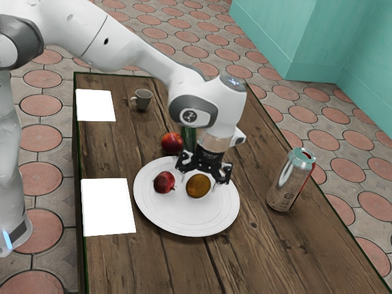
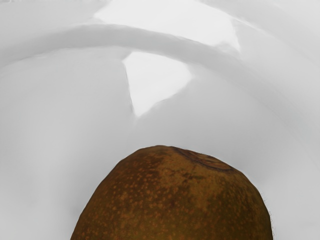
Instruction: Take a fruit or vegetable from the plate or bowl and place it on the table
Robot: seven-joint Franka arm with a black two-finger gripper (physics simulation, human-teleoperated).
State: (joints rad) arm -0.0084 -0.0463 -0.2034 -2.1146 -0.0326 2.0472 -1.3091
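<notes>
Brown-gold, speckled, roundish fruit (image 1: 198, 186) lies on the white, glossy, round plate (image 1: 187, 220), so the job is not done. Black, two-finger metal hand (image 1: 198, 182) stands low over the plate, fingers spread wide about the fruit, gripped on nothing as far as I can tell. Dark red, smooth, round fruit (image 1: 164, 182) shares the plate, toward the exterior view's left. Chief risk, in my judgement: closing off-centre. The skin looks smooth and curved, so pads meeting it above its widest part could squeeze it out and send it rolling across the plate. Going too deep may press a fingertip on the plate and tip or drag it over the brown, planked wooden worktop (image 1: 257, 245). A sideways exit before a clean lift could knock the dark red fruit or catch the plate's rim. Bright red-orange round fruit (image 1: 172, 143) sits just beside the plate; a set-down there risks a collision. Release from height anywhere off the plate invites rolling.
</notes>
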